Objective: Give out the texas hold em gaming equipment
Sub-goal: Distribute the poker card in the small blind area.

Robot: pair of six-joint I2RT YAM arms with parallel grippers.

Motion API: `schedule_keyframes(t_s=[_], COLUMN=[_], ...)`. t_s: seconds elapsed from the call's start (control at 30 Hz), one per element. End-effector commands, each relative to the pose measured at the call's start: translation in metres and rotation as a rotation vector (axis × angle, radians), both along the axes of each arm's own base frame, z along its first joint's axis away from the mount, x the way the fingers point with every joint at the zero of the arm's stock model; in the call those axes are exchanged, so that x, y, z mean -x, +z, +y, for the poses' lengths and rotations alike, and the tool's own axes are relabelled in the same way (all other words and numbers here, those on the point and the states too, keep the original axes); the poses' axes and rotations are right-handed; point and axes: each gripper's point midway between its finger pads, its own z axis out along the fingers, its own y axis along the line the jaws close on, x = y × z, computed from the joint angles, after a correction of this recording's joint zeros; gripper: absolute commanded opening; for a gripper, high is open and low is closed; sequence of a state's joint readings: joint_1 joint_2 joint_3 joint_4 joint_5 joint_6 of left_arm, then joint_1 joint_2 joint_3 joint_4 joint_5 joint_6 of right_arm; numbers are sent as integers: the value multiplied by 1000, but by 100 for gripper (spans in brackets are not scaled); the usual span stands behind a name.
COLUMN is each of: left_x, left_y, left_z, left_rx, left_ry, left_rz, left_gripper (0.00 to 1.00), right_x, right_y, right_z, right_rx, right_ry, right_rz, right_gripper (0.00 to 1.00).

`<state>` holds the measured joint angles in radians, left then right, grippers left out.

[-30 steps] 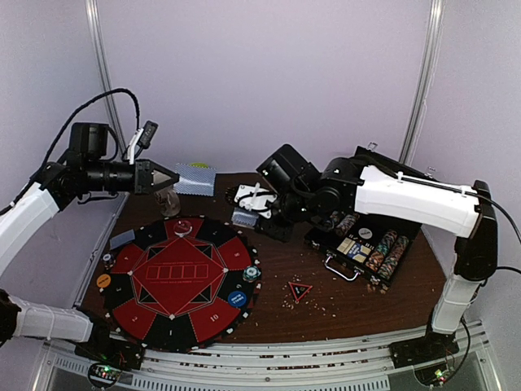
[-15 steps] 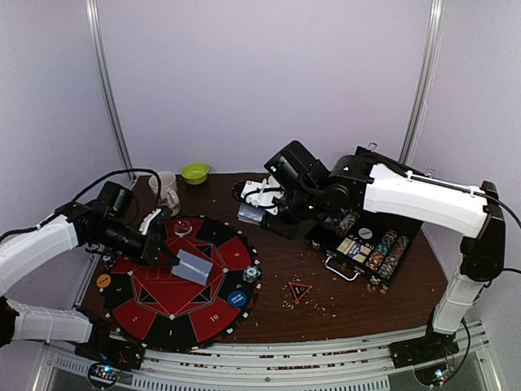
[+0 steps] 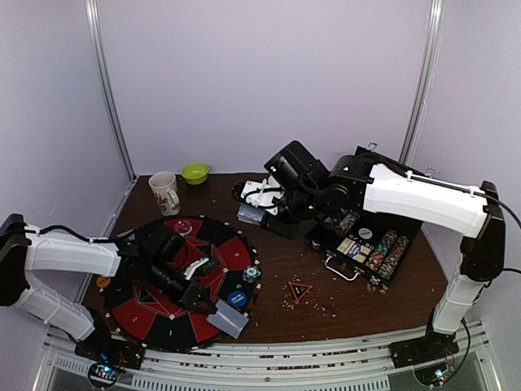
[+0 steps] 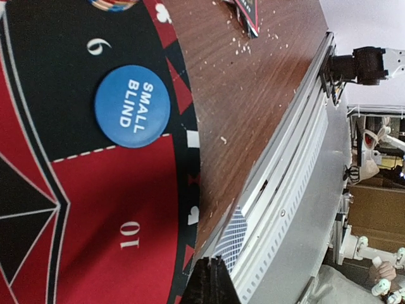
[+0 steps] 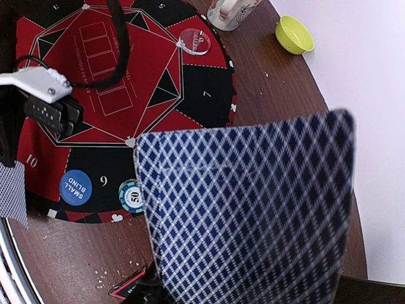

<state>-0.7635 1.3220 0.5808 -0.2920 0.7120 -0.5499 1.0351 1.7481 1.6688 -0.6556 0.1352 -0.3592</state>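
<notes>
Top external shows your left claw (image 3: 213,307) pinching one card (image 3: 230,320), your right claw (image 3: 262,205) clamped around the deck (image 3: 249,214).

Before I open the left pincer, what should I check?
1. Left pincer shut on the blue diamond-backed playing card: ok.
2. Card over the round red-and-black poker mat: not ok, it hangs past the near rim toward the metal rail.
3. Blue round SMALL BLIND button apart from the card: ok.
4. Right pincer holding the blue-backed card deck: ok.
5. Card resting on the brown wooden table: cannot tell.
</notes>
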Motion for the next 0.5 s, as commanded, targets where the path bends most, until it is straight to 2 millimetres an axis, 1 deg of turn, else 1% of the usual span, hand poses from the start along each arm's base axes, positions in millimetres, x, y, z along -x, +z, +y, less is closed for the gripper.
schedule_keyframes(t_s=[0.0,0.1,0.27,0.47], left_x=[-13,-13,-11,-11], left_y=[-2,-15,-34,-42], left_z=[-21,-20,-8,-1], left_rx=[50,25,-51,-128], left_ry=[-5,0,21,-19], left_rz=[-57,-38,-25,-41], left_gripper=[0,0,0,0], right_x=[-3,-3,-2,-2], right_y=[17,17,18,17], right_z=[-8,-8,-9,-6], right_rx=[-31,-30,-33,-33], right_ry=[-31,-31,-27,-26], right_rz=[-28,-26,-27,-25], right_gripper=[38,37,38,38])
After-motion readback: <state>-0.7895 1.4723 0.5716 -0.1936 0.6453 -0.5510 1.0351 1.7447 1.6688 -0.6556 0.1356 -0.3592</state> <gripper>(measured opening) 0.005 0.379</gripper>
